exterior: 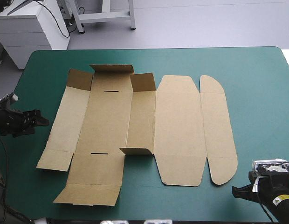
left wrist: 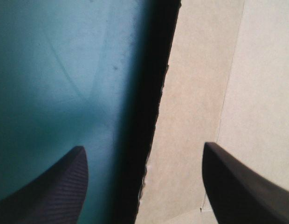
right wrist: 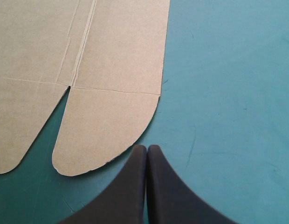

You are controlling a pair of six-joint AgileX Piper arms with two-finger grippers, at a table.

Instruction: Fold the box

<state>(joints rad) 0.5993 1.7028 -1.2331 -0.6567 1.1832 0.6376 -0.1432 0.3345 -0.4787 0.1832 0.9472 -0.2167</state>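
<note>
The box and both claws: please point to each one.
box (exterior: 109, 121), high view, on its flat middle panel.
left claw (left wrist: 143, 146), left wrist view, midway between its open fingertips.
right claw (right wrist: 147, 147), right wrist view, where its shut fingertips meet.

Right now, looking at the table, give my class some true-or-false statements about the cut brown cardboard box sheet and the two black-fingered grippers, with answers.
1. The cut sheet of brown board lies mostly flat on the teal-green table cover. True.
2. The left gripper is shut. False: it is open.
3. The right gripper is shut, holding nothing. True.
4. Every wall stands raised. False: only a few small flaps stand up.
</note>
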